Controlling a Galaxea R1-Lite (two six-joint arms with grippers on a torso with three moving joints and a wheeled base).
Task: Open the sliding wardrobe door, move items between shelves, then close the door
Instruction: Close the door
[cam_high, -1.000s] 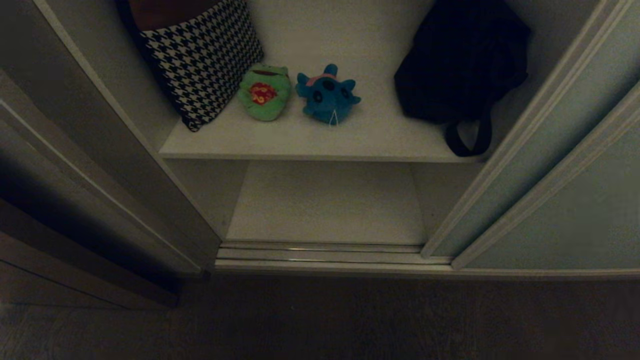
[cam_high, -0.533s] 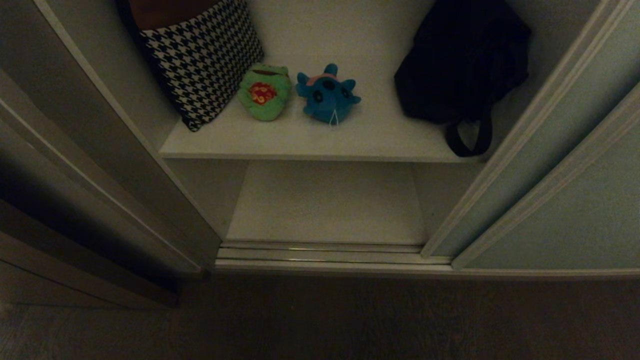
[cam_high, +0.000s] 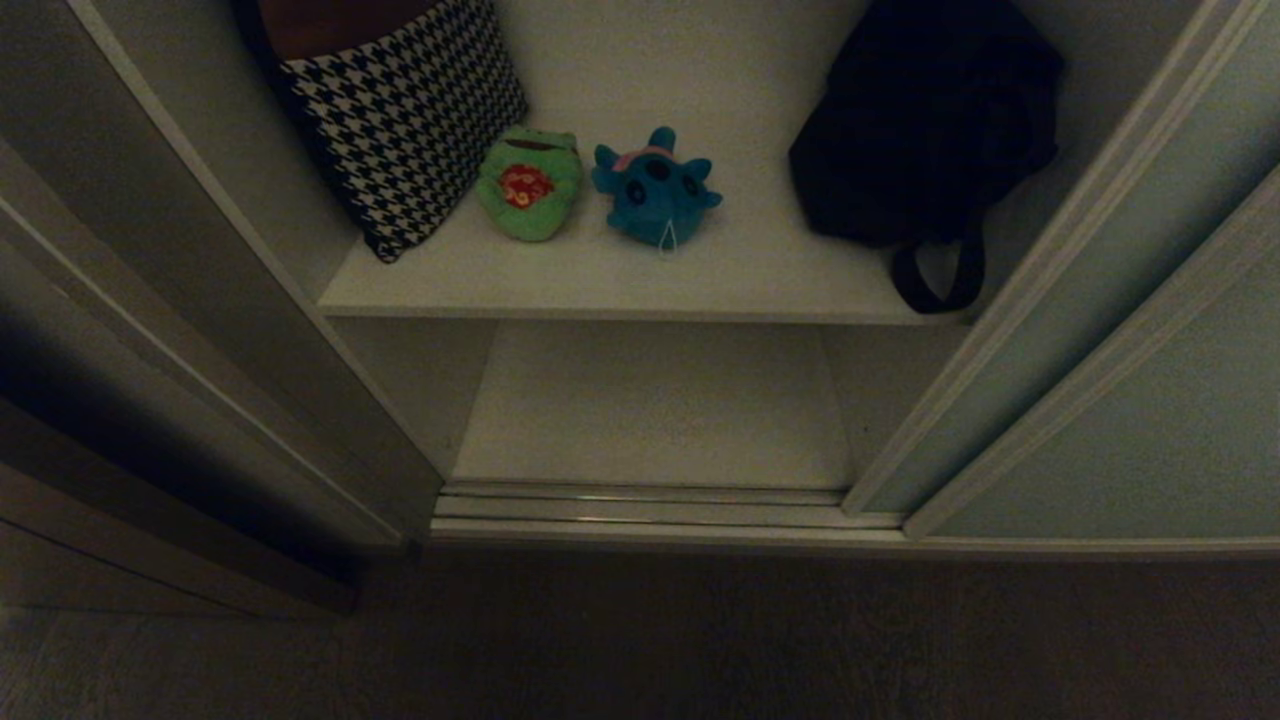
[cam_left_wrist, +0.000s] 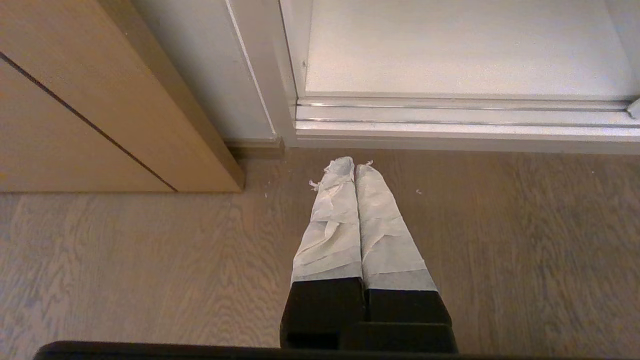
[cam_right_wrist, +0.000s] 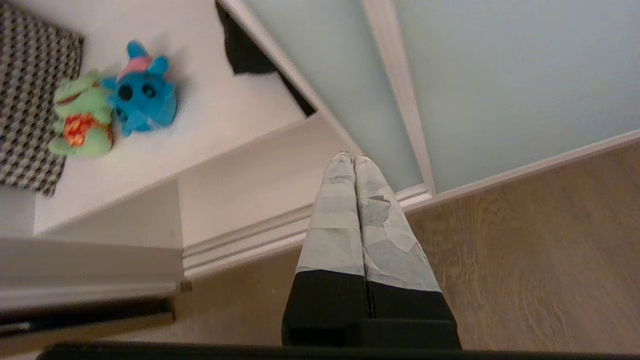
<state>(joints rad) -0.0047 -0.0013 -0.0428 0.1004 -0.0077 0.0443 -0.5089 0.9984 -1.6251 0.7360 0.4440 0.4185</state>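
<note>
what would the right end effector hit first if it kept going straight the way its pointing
Probably the bottom corner of the sliding wardrobe door, where its frame meets the floor track. The right end effector, shut, has its tips lined up with that corner, but the gap between them is unclear.

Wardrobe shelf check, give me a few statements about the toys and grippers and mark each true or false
1. The blue plush toy lies on the upper shelf. True.
2. The green plush toy sits between the blue one and the houndstooth cushion. True.
3. The right gripper holds the blue toy. False: it is shut on nothing, above the floor by the door track.
4. The lower shelf holds a dark bag. False: the dark bag is on the upper shelf.
</note>
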